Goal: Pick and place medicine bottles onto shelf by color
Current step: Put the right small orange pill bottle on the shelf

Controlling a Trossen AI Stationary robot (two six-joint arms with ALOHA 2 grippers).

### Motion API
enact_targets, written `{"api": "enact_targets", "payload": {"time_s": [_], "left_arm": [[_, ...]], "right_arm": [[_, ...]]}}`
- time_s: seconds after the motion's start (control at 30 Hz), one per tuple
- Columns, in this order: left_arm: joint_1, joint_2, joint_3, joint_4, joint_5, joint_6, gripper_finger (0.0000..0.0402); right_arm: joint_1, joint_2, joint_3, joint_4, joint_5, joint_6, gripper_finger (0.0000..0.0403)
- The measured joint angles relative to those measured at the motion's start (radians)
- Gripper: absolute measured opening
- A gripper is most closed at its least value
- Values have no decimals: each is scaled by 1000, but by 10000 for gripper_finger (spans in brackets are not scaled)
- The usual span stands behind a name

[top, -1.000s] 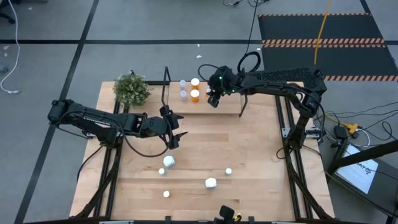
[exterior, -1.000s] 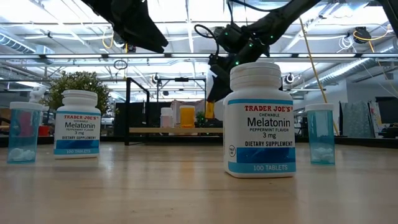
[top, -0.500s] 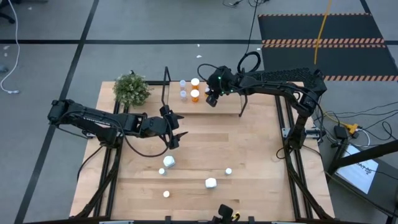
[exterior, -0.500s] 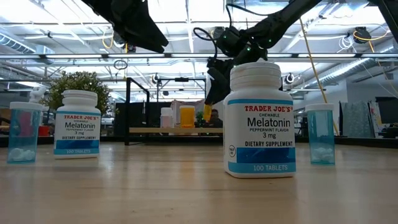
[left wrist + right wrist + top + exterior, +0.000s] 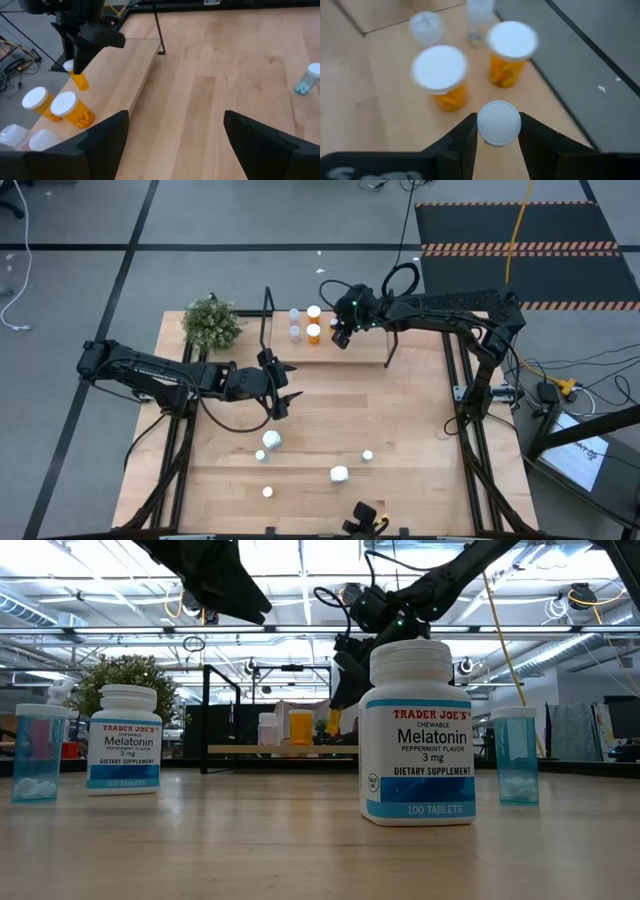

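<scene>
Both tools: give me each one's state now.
Left tool: open, empty, over the table.
Right tool: shut on a small orange bottle, held above the shelf.

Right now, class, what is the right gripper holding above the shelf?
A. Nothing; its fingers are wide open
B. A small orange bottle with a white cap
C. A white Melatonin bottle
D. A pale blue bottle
B: the right gripper is closed on the cap of a small orange bottle, which hangs above the shelf next to the two orange bottles already standing there.
</scene>
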Motion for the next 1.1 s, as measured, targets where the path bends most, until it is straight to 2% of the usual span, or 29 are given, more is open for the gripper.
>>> {"api": "enact_targets", "payload": {"time_s": [0.3, 0.83, 1.1], "left_arm": [[0, 0, 0, 58, 23, 5, 328], [8, 0, 0, 67, 27, 27, 328], [7, 0, 0, 72, 27, 27, 328]], "right_arm": [[-51, 21, 2, 86, -6, 26, 123], [-93, 60, 66, 74, -49, 12, 123], [-85, 109, 115, -8, -49, -17, 123]]}}
